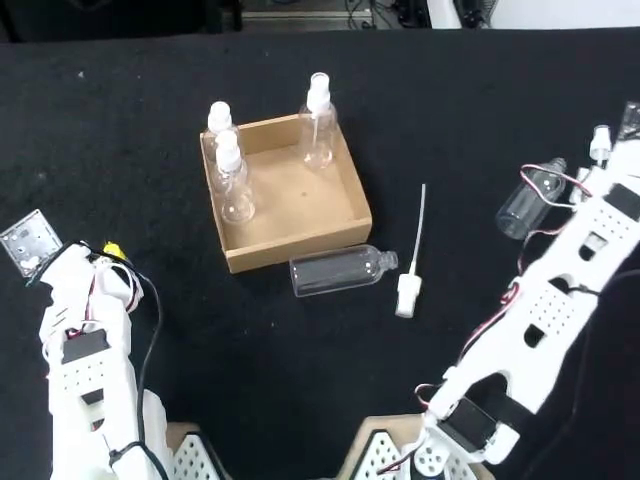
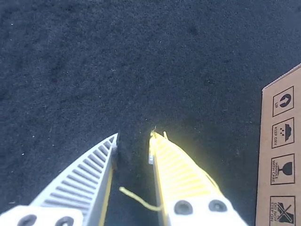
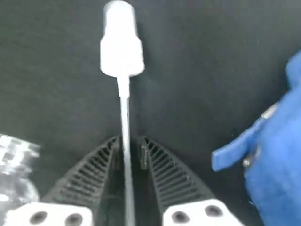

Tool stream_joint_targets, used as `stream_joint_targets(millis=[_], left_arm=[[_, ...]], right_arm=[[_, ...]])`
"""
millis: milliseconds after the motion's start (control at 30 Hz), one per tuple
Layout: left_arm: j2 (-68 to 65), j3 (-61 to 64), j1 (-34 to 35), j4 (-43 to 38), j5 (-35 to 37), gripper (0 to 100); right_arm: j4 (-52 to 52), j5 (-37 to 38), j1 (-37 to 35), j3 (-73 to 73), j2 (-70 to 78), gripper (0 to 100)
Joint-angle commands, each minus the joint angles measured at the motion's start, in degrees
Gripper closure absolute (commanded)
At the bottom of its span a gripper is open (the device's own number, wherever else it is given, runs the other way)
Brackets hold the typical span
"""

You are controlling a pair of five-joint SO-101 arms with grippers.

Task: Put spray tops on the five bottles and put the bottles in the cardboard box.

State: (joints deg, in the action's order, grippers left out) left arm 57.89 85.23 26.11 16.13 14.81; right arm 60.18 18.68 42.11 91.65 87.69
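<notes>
The cardboard box stands mid-table with three clear bottles upright in it, each with a white spray top. A fourth bottle lies capless just in front of the box, and a loose spray top lies beside its neck. A fifth capless bottle lies by the right arm. My right gripper is shut at the tube of another spray top, which lies on the mat. Low at the left, my left gripper is open and holds nothing.
A black mat covers the table. The box's printed outer wall shows beside the left gripper. A blue object sits close beside the right gripper. Open mat lies left of and in front of the box.
</notes>
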Motion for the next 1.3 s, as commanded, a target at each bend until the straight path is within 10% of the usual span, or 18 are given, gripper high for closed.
stream_joint_targets(millis=[0, 467, 1267], left_arm=[[0.9, -0.7, 0.7, -1.4, -0.4, 91], [0.9, -0.6, 0.7, -1.4, -0.4, 91], [0.9, -0.5, 0.7, -1.4, -0.4, 91]], right_arm=[[3.2, 0.1, 3.6, 4.1, -4.2, 98.8], [19.8, 0.2, 3.9, 4.0, -18.2, 98.5], [-23.4, 0.2, -7.8, 3.0, 0.2, 68.3]])
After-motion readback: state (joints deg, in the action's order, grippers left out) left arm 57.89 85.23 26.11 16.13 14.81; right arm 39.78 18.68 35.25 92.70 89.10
